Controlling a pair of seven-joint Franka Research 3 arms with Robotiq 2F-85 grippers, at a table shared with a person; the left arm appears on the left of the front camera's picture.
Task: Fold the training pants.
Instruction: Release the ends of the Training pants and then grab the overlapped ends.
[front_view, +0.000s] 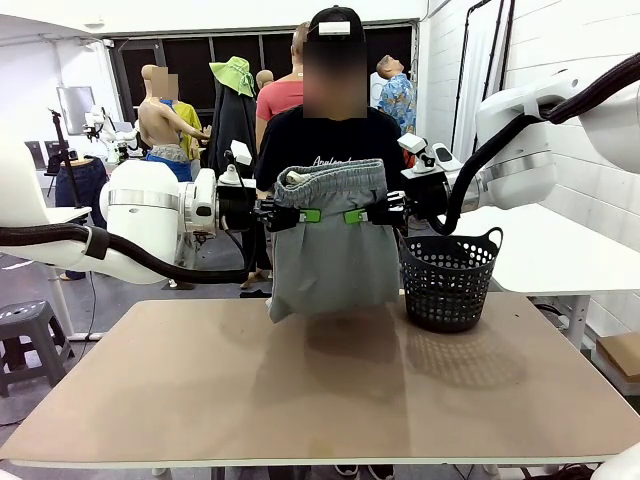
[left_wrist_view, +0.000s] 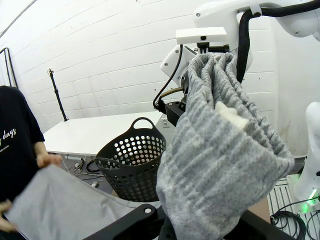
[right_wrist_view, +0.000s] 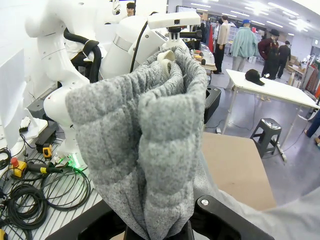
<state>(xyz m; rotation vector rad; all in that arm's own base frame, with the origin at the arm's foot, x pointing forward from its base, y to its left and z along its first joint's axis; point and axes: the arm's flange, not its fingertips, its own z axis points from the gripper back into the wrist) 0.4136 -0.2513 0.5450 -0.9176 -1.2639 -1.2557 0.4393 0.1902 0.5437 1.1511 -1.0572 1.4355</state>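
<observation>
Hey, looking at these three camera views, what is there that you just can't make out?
1. Front view: what the person does with the hands, hidden behind the hanging training pants.
2. Left wrist view: the exact spot where the left gripper pinches, buried in bunched waistband.
3. Right wrist view: the same for the right gripper.
4. Front view: the inside of the basket, behind its mesh wall.

Robotics lab, white brick wall (left_wrist_view: 100, 60), floor cables (right_wrist_view: 35, 192)
</observation>
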